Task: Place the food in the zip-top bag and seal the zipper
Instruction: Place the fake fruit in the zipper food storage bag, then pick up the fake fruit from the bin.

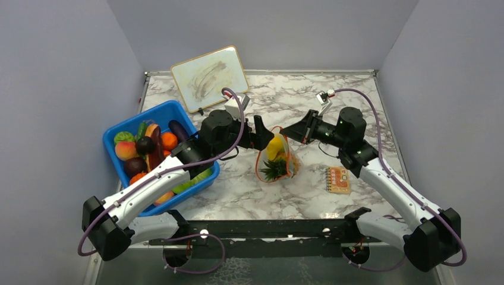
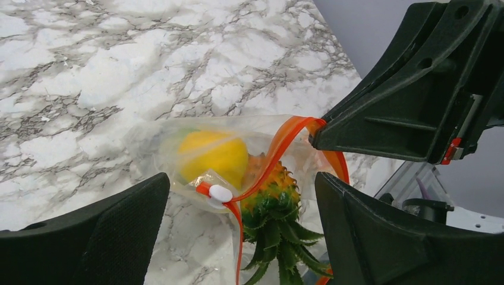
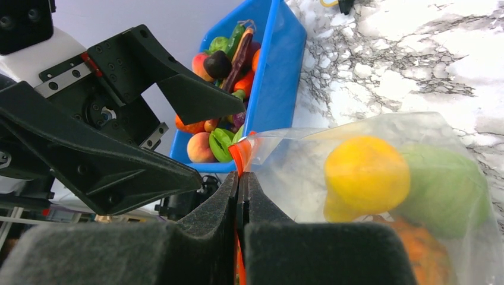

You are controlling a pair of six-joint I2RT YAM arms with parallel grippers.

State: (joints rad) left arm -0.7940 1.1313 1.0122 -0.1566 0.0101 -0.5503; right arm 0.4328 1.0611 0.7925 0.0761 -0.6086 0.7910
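Zip-top bag [image 3: 297,172] sat on bench [image 1: 356,101], yellow fruit [image 2: 214,155], pineapple [image 2: 270,196] inside. Right hand [image 3: 242,196] clamped shut on zipper [image 2: 284,139]; left hand [image 1: 261,135] spread wide, empty (nearer white slider [image 2: 220,193]), just left of bag mouth. Zipper ran hand to hand.

White marble-patterned table [image 1: 285,101], grey-veined. Near its middle, clear zip-top bag [image 1: 279,155], bottom down on the marble. Left of the bag, near but not touching, blue tub [image 1: 136,119]. Behind the bag and leftward, at the far edge, framed white board [image 1: 209,78], tilted back. Right of the bag, slightly nearer, small orange card [image 1: 338,180], flat.
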